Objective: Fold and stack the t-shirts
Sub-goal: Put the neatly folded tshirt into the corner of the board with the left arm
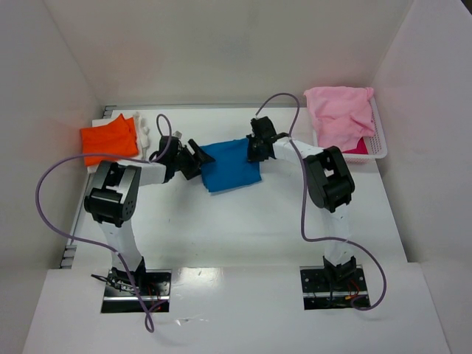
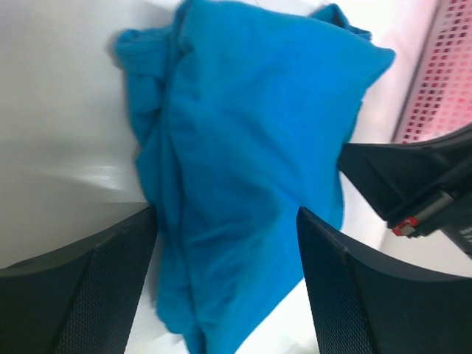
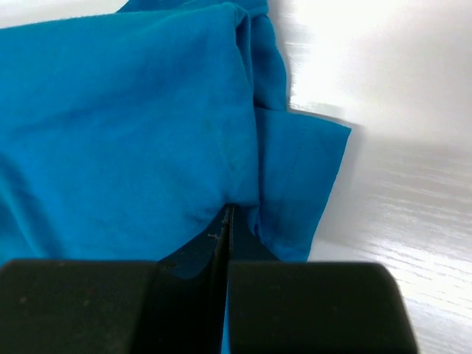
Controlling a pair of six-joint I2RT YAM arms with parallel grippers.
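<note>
a large bright blue cotton t-shirt (image 1: 230, 166) lies on the white table (image 1: 243, 228) as a rumpled, roughly rectangular bundle with several loose folds. it sits between the two arms.

the left gripper (image 1: 196, 158) is at the left edge of the blue t-shirt, low over the cloth. its two black fingers (image 2: 110, 287) are spread wide apart. in the left wrist view the blue fabric fills the gap between them, and whether either finger touches the fabric cannot be told.

the right gripper (image 1: 257, 150) is at the far right corner of the blue t-shirt. its fingers are pressed together on a pinch of the blue cloth. in the right wrist view creases fan out from the fingertips, a thin sliver of blue shows in the seam between the fingers, and a folded flap lies just to the right of the pinch.

a folded orange cotton t-shirt (image 1: 109, 139) lies well to the left of the blue t-shirt and a little farther back, flat on a white sheet.

a pale pink cotton t-shirt (image 1: 339, 114) is heaped well to the right of the blue t-shirt and farther back. it fills a white perforated plastic basket (image 1: 380, 147) and rises above the basket's rim. a darker magenta cloth (image 1: 358, 147) peeks out under its near edge.
</note>
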